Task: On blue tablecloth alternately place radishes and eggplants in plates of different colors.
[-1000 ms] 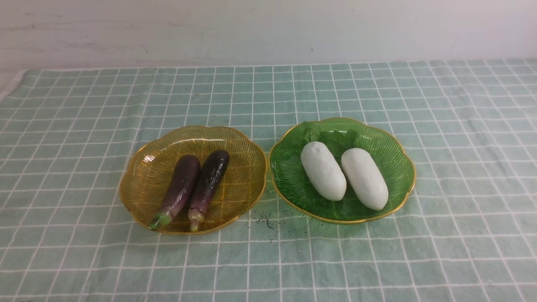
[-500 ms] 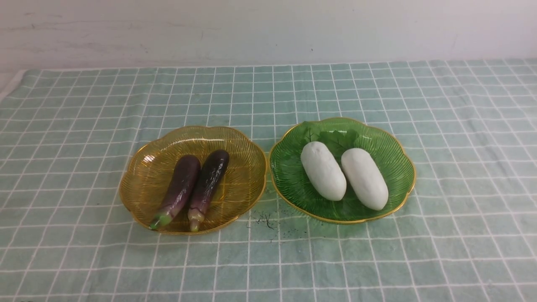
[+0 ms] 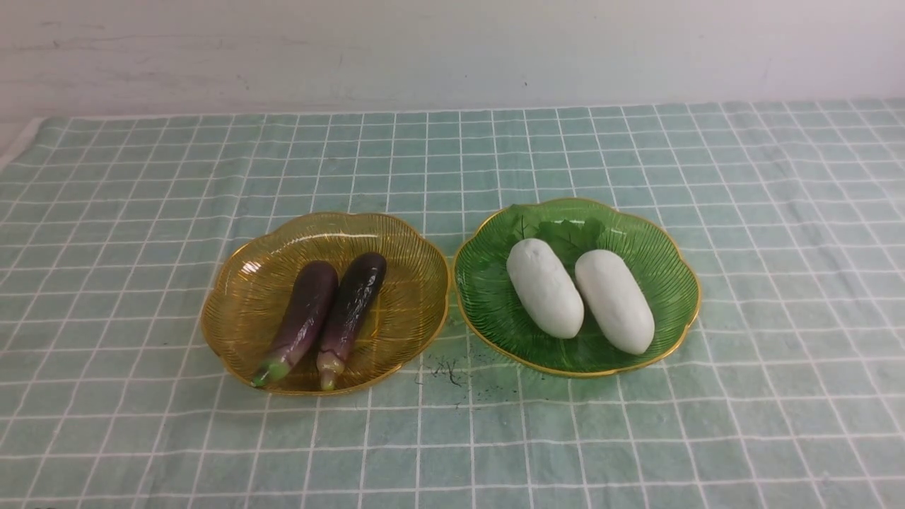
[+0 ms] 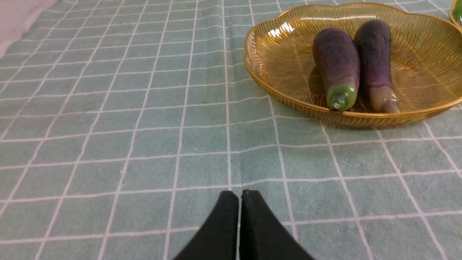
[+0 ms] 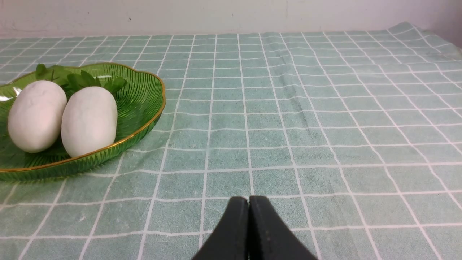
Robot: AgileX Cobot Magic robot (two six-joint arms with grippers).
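On the blue tablecloth (image 3: 452,438), the amber plate (image 3: 240,283) holds two purple eggplants (image 3: 302,319) (image 3: 352,307) side by side, stems toward me. The green plate (image 3: 672,283) to its right holds two white radishes (image 3: 544,288) (image 3: 614,300), their leaves at the far side. Neither gripper shows in the front view. In the left wrist view my left gripper (image 4: 240,194) is shut and empty over bare cloth, short of the amber plate (image 4: 274,65) and its eggplants (image 4: 337,66). In the right wrist view my right gripper (image 5: 248,200) is shut and empty, the green plate (image 5: 144,104) with the radishes (image 5: 88,121) off to one side.
A white wall (image 3: 452,49) runs behind the table's far edge. Small dark specks (image 3: 449,371) lie on the cloth in front of the gap between the plates. The cloth's left edge (image 3: 18,148) shows at the far left.
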